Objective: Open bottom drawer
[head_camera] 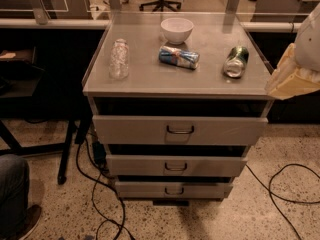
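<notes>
The grey metal cabinet (177,81) has three stacked drawers. The bottom drawer (145,189) is the lowest and shortest front, with a small dark wire loop handle (174,190). Its front sits back under the middle drawer (135,165), and none of its inside shows. My gripper (292,79) shows as a cream-coloured part with a white arm at the right edge, level with the cabinet top. It is well above and to the right of the bottom drawer and touches nothing.
On the cabinet top stand a clear plastic bottle (119,59), a white bowl (176,30), a lying blue can (179,57) and a lying green can (236,61). Black cables (280,189) run over the speckled floor on both sides. A person's leg (12,194) is at the lower left.
</notes>
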Tool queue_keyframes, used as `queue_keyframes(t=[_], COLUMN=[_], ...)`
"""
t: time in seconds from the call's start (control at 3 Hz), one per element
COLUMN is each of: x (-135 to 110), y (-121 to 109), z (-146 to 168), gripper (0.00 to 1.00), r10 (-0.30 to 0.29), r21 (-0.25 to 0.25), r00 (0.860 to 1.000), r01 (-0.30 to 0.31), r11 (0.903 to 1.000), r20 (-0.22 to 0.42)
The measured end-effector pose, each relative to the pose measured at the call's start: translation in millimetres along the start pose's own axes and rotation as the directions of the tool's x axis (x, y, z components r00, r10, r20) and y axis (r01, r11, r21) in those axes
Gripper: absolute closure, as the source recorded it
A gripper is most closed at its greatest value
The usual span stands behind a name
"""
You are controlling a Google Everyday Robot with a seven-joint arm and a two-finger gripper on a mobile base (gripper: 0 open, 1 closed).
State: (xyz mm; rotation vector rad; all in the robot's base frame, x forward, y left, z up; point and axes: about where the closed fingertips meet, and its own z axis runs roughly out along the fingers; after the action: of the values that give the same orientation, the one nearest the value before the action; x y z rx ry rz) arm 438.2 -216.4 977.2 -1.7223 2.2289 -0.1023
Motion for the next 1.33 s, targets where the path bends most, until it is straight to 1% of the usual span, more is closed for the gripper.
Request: queue_keyframes(t=[0.33,0.67,1.0,1.33], x=[7.7,20.9,36.3,41.2], y=[1.9,20.8,48.3,62.8], z=[0.9,34.5,98.7,148.6], gripper=[1.00,1.00,1.00,1.00], r10=[0.006,0.028,0.042,0.039], r21=[0.044,0.025,-0.057,-0.120], r00=[1.000,0.999,0.997,0.996], r01=[-0.006,-0.028,-0.046,-0.050], r11=[0.9990,0.9993,0.9973,0.9915], r20=[-0.005,-0.019,-0.063,-0.086])
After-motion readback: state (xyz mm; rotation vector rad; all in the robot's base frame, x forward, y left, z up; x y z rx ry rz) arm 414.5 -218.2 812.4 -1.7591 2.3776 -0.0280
